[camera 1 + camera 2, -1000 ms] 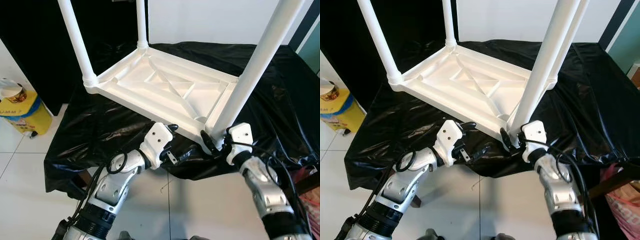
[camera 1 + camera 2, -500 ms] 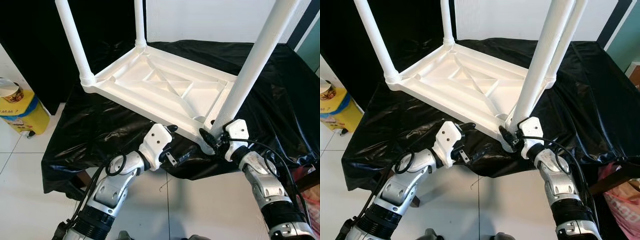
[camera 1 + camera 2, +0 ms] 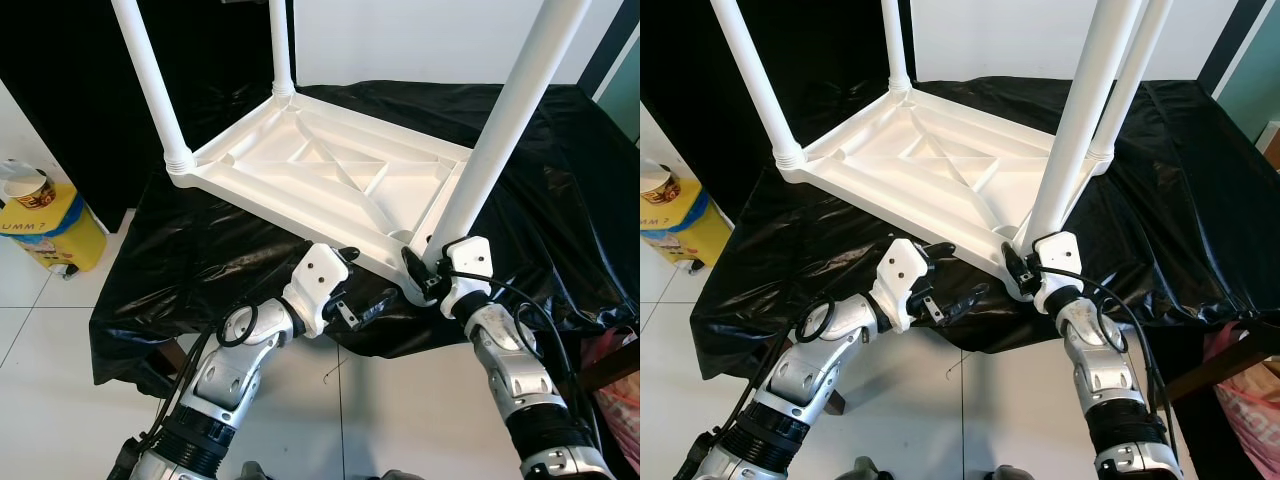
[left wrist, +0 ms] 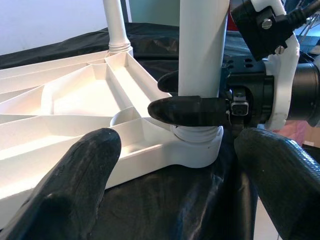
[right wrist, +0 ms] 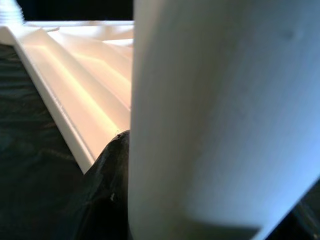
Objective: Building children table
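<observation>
A white plastic children's table [image 3: 330, 175] lies upside down on a black-covered surface [image 3: 200, 250], its legs pointing up. My right gripper [image 3: 420, 278] is shut on the base of the near right leg [image 3: 500, 130], where the leg enters its corner socket. In the left wrist view one black right finger [image 4: 190, 110] crosses the front of that leg [image 4: 200, 50] and the other wraps behind it. My left gripper [image 3: 362, 280] is open at the table's near edge, aimed at that corner and touching nothing. The right wrist view has the leg [image 5: 225, 110] very close.
Two more legs stand at the left corner [image 3: 150, 80] and the back corner [image 3: 283, 50]. A yellow bucket [image 3: 45, 215] sits on the tiled floor at the left. A pink bag [image 3: 1250, 400] is at the lower right. The black cover hangs over the near edge.
My right wrist has drawn in closer to the leg's base, still clasping it. My left gripper has stayed about where it was.
</observation>
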